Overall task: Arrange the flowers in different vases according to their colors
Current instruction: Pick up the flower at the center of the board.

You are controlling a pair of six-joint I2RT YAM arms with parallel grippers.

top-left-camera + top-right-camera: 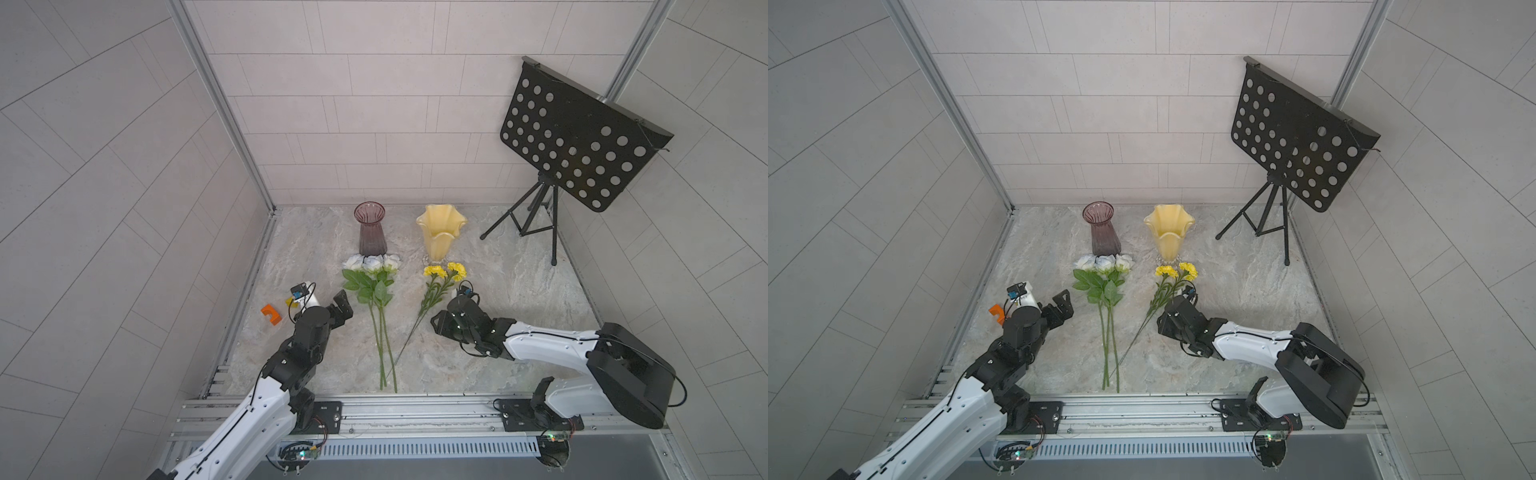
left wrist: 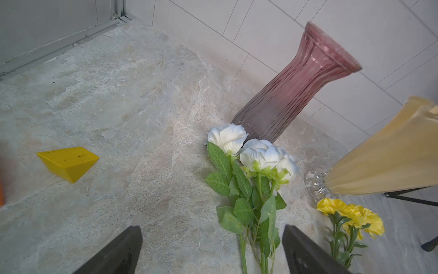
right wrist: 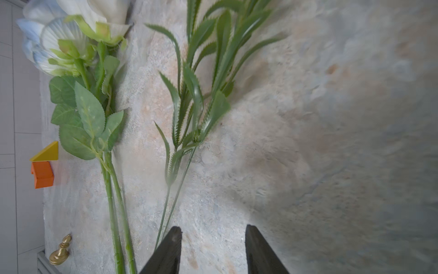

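Three white roses (image 1: 371, 263) lay on my counter (image 1: 519, 299) at the purple vase (image 1: 371, 232) foot; two yellow blooms (image 1: 445, 271) by the yellow vase (image 1: 440, 237). I noted left claw (image 2: 211, 227) and right claw (image 3: 213, 226) parted, empty.

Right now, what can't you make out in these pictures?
Yellow blooms: right wrist view's edge cuts them off; only stems and leaves show.
Right gripper: in both top views its jaws vanish under its own body.
Yellow vase: left wrist view's edge cuts off its top.
Yellow block: in top views, mostly behind the left arm.
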